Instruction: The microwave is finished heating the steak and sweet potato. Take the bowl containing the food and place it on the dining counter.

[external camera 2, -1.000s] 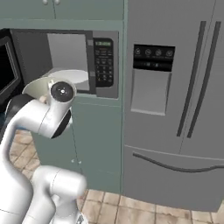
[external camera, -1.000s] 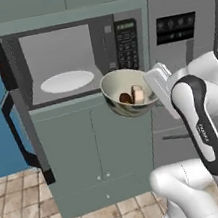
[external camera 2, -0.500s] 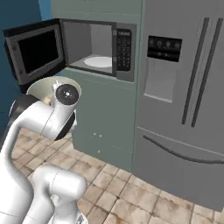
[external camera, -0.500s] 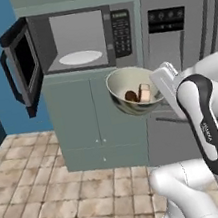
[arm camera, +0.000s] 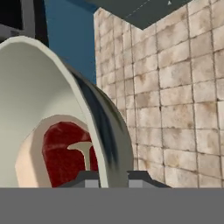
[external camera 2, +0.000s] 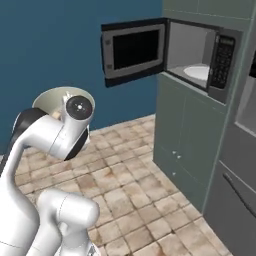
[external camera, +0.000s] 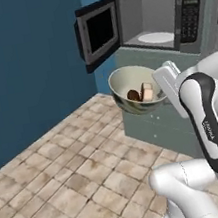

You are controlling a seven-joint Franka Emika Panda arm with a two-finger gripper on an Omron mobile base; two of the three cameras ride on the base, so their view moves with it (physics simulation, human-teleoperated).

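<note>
the gripper (arm camera: 106, 177) is clamped on the rim of the bowl (external camera: 137, 89), one fingertip on each side of the wall. the bowl hangs in the air in front of the arm, clear of the open microwave (external camera: 153, 19), above the tiled floor (external camera: 67, 179) and not resting on anything. the dining counter is not in sight.

risks, as judged: the hold is on one edge only, so a quick swing or a sharp turn of the base could tip the bowl and spill the food, or let the rim slide from the fingers.

count: one bowl, one steak (external camera: 133, 95), one sweet potato (external camera: 147, 92), one microwave, and one white plate (external camera: 156, 37) inside it.
</note>
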